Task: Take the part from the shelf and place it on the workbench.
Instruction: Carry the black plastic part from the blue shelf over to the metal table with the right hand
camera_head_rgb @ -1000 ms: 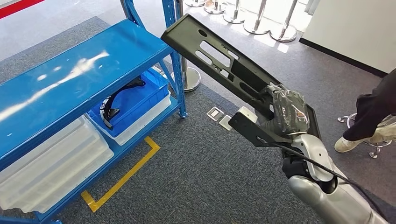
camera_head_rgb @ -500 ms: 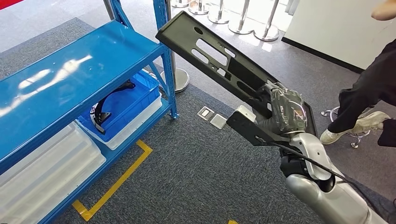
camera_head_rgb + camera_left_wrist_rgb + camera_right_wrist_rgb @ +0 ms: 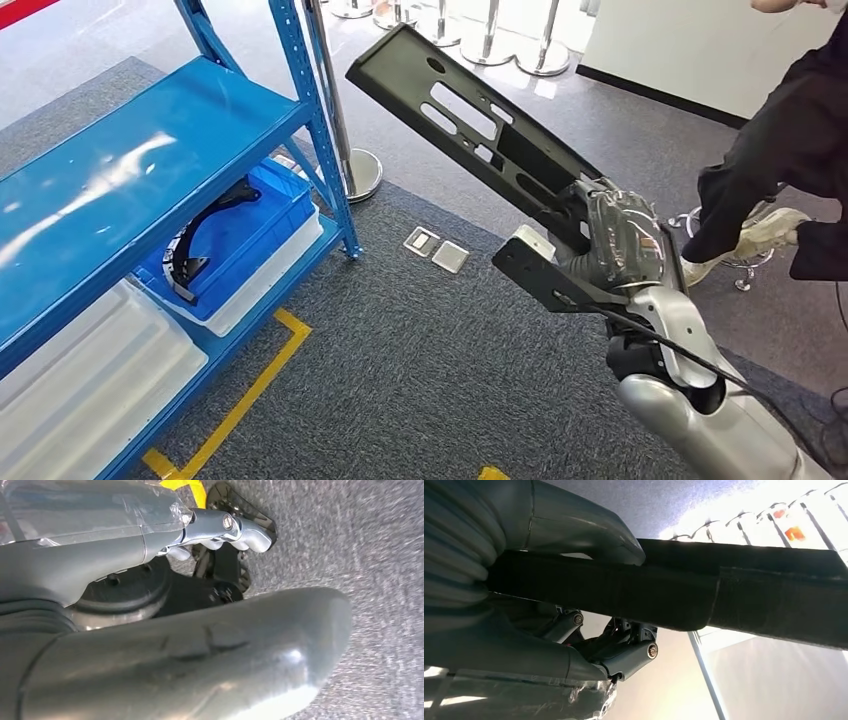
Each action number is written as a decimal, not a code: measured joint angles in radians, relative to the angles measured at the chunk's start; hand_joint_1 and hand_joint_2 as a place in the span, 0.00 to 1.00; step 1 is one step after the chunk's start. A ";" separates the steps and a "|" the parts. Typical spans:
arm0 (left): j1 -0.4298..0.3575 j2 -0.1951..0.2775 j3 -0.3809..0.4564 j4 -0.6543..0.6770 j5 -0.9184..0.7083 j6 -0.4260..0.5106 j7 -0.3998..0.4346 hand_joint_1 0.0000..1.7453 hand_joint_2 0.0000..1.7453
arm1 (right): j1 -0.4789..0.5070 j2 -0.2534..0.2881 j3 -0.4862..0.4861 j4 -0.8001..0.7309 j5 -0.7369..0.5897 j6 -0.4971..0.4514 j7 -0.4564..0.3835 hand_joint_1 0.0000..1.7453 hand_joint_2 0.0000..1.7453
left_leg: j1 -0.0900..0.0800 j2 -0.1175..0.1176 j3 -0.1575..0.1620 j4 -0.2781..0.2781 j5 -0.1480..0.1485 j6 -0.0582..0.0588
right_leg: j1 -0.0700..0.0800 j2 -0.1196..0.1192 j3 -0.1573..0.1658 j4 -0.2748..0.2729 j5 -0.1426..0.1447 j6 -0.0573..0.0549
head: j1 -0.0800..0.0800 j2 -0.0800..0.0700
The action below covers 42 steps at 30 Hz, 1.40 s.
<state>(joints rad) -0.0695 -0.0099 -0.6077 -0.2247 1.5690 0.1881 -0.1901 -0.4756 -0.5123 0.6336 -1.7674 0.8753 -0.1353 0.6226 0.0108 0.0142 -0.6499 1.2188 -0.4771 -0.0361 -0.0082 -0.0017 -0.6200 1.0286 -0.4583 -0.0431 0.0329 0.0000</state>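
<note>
The right hand (image 3: 620, 240) grips the long black metal part (image 3: 470, 125) near its lower end, fingers (image 3: 624, 655) closed around it with the thumb pressed on the opposite face. The part slants up and away over the grey carpet (image 3: 420, 360), beside the blue shelf (image 3: 130, 170). The left hand (image 3: 150, 580) holds nothing; I cannot tell how far apart its fingers (image 3: 235, 530) are.

part (image 3: 470, 120): long black slotted metal panel | tilted, airborne | off shelf (image 3: 130, 180)
</note>
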 joint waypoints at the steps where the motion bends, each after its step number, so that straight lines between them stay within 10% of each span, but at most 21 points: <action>1: 0.001 0.000 0.000 0.000 0.000 0.000 0.001 0.00 0.00 | 0.000 0.000 0.000 0.000 -0.001 0.000 0.000 1.00 1.00 | 0.000 -0.003 -0.029 0.059 -0.021 0.000 | 0.001 0.007 0.000 0.000 0.000 -0.001 | -0.005 0.000; 3: 0.003 0.000 0.000 0.000 0.000 0.000 0.003 0.00 0.00 | 0.001 0.001 0.000 0.000 -0.003 0.001 -0.001 1.00 1.00 | 0.000 -0.006 -0.048 0.090 -0.008 0.002 | 0.002 0.022 0.001 0.001 0.000 -0.002 | -0.011 0.000; 7: 0.003 0.001 0.000 0.001 -0.001 0.001 0.003 0.00 0.00 | 0.000 0.001 0.000 0.000 -0.004 0.002 0.001 1.00 1.00 | 0.001 -0.033 0.045 -0.136 0.114 0.017 | 0.005 0.053 0.002 0.007 -0.002 0.004 | -0.026 0.000; 12: -0.001 0.001 0.000 0.002 -0.001 0.007 0.003 0.00 0.00 | -0.001 -0.001 0.000 0.000 -0.005 0.003 0.004 1.00 1.00 | -0.001 -0.027 0.062 -0.186 0.125 0.036 | -0.002 0.057 -0.011 0.025 -0.011 0.032 | -0.026 0.000; 17: 0.001 0.001 0.000 0.002 0.000 0.008 0.003 0.00 0.00 | -0.003 -0.002 0.000 0.000 -0.011 0.001 0.005 1.00 1.00 | 0.000 0.000 0.064 -0.192 0.128 0.047 | -0.007 0.011 -0.122 0.269 -0.121 0.052 | 0.002 0.000; 22: -0.001 0.000 0.000 0.002 0.000 0.007 0.002 0.00 0.00 | -0.006 -0.002 0.000 0.000 -0.013 -0.004 0.002 1.00 1.00 | -0.002 0.022 0.066 -0.185 0.119 0.036 | -0.003 -0.026 -0.013 0.049 -0.008 0.046 | 0.024 0.000; 27: -0.001 0.000 0.000 0.002 0.000 0.007 0.002 0.00 0.00 | -0.009 -0.002 0.000 -0.001 -0.014 -0.009 0.002 1.00 1.00 | -0.006 0.033 0.066 -0.174 0.105 0.011 | 0.002 -0.016 0.001 0.002 -0.004 0.015 | 0.027 0.000; 33: 0.003 0.000 0.000 0.002 0.000 0.008 0.002 0.00 0.00 | -0.002 -0.002 0.000 -0.001 -0.014 -0.012 0.004 1.00 1.00 | 0.000 -0.007 -0.061 0.121 -0.030 -0.004 | 0.000 0.018 0.005 -0.002 -0.001 -0.004 | 0.002 0.000; 37: 0.003 0.001 0.000 0.002 0.000 0.008 0.002 0.00 0.00 | 0.000 -0.002 0.000 -0.001 -0.014 -0.012 0.005 1.00 1.00 | 0.007 -0.031 0.031 -0.095 0.095 0.001 | 0.000 0.051 0.006 0.005 -0.005 0.002 | -0.016 0.000; 42: 0.001 0.001 0.000 0.002 0.000 0.009 0.003 0.00 0.00 | 0.003 -0.004 0.000 -0.001 -0.014 -0.013 0.007 1.00 1.00 | 0.005 -0.042 0.060 -0.177 0.119 0.025 | -0.004 0.069 -0.006 0.014 -0.006 0.031 | -0.017 0.000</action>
<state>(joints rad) -0.0690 -0.0085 -0.6078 -0.2224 1.5692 0.1968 -0.1875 -0.4730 -0.5163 0.6336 -1.7681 0.8615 -0.1483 0.6295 0.0161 -0.0275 -0.5898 1.0418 -0.3584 -0.0116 -0.0123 0.0674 -0.6256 1.0426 -0.4640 -0.0122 0.0160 0.0000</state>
